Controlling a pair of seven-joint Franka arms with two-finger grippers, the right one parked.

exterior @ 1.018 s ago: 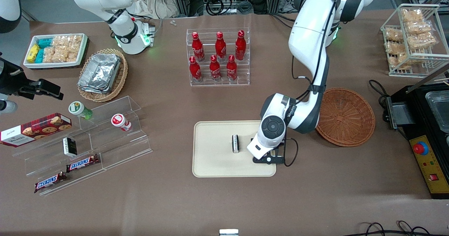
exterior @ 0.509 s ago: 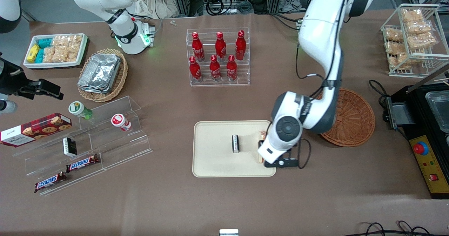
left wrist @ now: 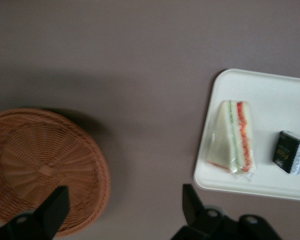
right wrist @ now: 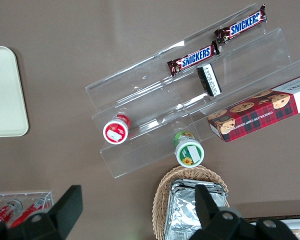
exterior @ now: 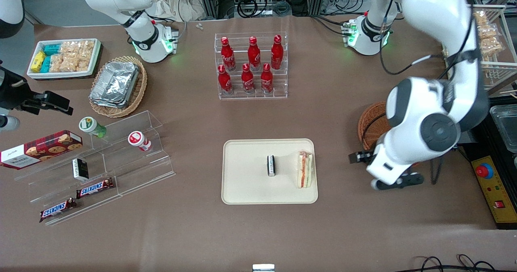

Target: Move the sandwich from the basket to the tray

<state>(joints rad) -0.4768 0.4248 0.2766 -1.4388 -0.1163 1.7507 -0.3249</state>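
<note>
Front view: wrapped triangular sandwich (exterior: 305, 169) lies on tray (exterior: 246, 183), pincer (left wrist: 121, 210) open.

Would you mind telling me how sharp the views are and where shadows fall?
Front view: sharp; the sandwich on the tray is crisp. Left wrist view: soft; open gripper dark and blurred, basket shadowing the table beside it. Right wrist view: evenly lit.

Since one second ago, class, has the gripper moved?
Yes. The gripper has left the tray and now hangs open over bare table near the basket, toward the working arm's end. The sandwich lies on the tray.
</note>
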